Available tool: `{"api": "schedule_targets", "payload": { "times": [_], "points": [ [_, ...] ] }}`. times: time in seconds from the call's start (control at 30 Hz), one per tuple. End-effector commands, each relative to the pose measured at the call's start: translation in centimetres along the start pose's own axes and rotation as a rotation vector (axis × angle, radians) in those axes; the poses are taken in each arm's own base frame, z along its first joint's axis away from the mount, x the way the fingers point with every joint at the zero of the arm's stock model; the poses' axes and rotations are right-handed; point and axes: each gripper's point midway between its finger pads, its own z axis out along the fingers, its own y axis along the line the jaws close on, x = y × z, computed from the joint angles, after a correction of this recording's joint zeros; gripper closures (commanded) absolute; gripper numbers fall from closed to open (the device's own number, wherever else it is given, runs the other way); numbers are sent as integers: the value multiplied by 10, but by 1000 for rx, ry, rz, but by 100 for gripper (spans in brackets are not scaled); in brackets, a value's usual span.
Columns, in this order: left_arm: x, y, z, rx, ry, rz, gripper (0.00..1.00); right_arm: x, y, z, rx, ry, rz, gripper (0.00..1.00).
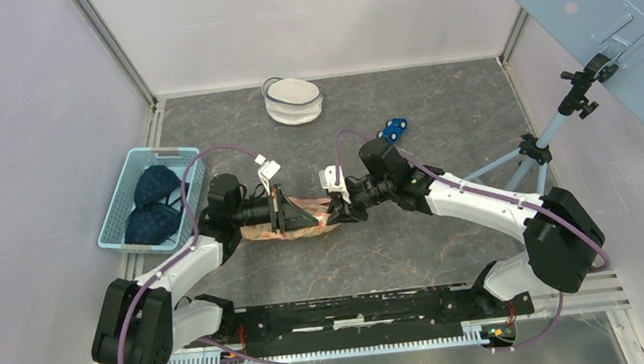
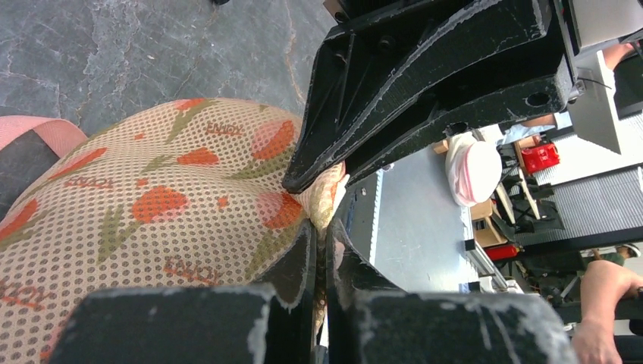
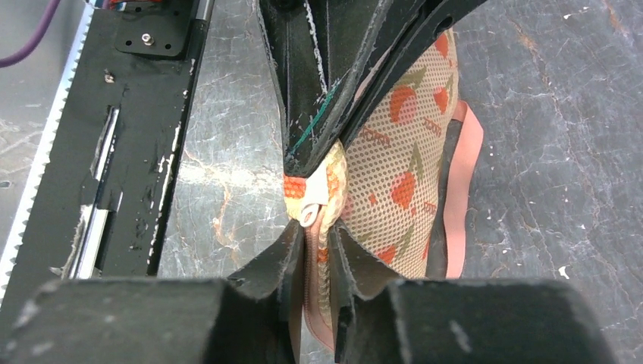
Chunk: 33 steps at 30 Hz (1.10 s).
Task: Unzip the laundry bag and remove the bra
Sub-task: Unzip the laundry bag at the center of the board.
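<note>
Grips the laundry bag (image 1: 310,227) at its zip end with the left gripper (image 2: 322,235), fingers pressed together on the mesh. Nips the same seam from the opposite side with the right gripper (image 3: 317,243), clamped on the zip tape just below the white pull (image 3: 309,214). Has the bag at mid-table, between both arms, well apart from the blue basket (image 1: 117,199)
</note>
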Motion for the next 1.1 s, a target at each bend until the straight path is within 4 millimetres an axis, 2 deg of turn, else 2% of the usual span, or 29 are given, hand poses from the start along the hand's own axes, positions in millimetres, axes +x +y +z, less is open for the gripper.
{"api": "schedule_targets", "payload": {
  "times": [0.0,0.1,0.17,0.3,0.37,0.43,0.5,0.53,0.63,0.77,0.8,0.93,1.0,1.07],
  "points": [
    [-18,-14,3,61,-48,23,98,-23,2,7,-13,-59,-69,85],
    [-19,-11,3,50,-53,13,98,-25,2,10,-16,-67,-65,100],
    [-20,-5,4,20,-64,21,98,-26,1,10,-10,-66,-63,100],
    [-21,35,-5,-244,-87,29,97,-28,-1,9,1,-67,-45,100],
    [-19,32,-5,-239,-81,23,86,-28,-2,10,3,-72,-37,100],
    [-21,13,-2,-134,-92,11,69,-28,-3,11,2,-71,-32,100],
    [-18,5,-2,-87,-89,12,63,-29,-4,12,3,-72,-32,100],
    [-16,4,-2,-81,-86,20,63,-28,-5,12,3,-72,-31,100],
    [-11,5,-3,-81,-72,39,71,-29,-5,12,5,-72,-29,100],
    [-9,1,-3,-51,-61,44,95,-27,-6,10,13,-68,-25,100],
    [-9,-1,-3,-42,-61,43,97,-27,-8,9,19,-69,-27,100],
    [-14,-11,-2,8,-83,41,98,-20,-12,7,31,-61,-11,100],
    [-17,-11,-2,3,-97,39,98,-20,-13,3,32,-64,1,89],
    [-18,0,-4,-49,-110,26,98,-22,-17,-4,39,-67,28,72]
  ]
}}
